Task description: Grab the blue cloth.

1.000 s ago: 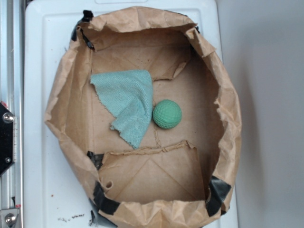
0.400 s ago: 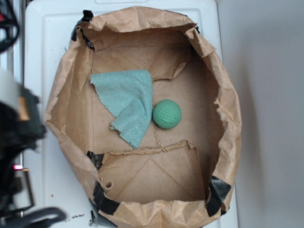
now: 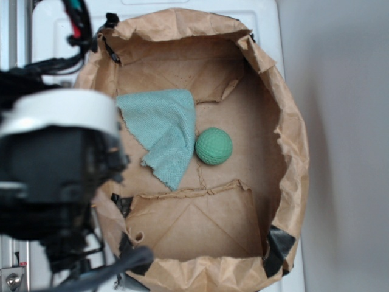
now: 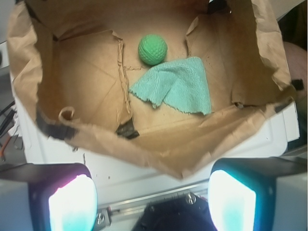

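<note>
Glowing pads sit at the bottom corners of the wrist view: the jaws [image 4: 151, 202] stand wide apart with nothing between them, hanging above the white worktop [image 4: 144, 175] outside the brown paper bag [image 4: 192, 139]. Beyond the bag's crumpled near wall, the blue cloth [image 4: 180, 86] lies flat on the bag floor near the centre of the frame, one corner folded over. Just past it rests a green dimpled ball [image 4: 152, 49], very close to the cloth's edge. Black tape [image 4: 126, 130] patches the bag's lower rim.
</note>
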`<action>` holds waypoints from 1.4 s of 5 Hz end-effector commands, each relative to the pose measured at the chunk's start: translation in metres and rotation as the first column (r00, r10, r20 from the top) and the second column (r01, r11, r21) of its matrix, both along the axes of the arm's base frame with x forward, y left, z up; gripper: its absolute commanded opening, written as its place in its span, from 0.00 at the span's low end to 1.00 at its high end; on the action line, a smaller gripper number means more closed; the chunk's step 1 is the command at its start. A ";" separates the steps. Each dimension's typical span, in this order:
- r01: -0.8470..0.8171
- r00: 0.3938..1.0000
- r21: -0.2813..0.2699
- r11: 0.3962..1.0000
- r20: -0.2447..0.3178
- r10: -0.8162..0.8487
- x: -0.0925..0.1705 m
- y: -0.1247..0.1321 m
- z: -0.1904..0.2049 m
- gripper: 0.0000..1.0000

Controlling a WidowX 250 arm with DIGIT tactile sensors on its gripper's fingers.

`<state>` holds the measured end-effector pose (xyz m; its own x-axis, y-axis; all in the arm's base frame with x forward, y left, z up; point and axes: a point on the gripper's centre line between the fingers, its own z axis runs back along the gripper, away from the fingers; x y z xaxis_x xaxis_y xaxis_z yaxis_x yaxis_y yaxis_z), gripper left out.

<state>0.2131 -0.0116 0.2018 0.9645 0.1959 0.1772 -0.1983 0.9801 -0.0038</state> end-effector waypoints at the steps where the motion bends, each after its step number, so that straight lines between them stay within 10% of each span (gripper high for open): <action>1: -0.043 0.999 0.045 0.998 0.006 0.043 0.017 0.008 -0.010 1.00; 4: 0.006 1.000 0.060 0.998 -0.011 -0.005 0.003 0.012 -0.018 1.00; 7: -0.140 0.990 0.087 0.986 -0.010 0.141 0.050 0.033 -0.030 1.00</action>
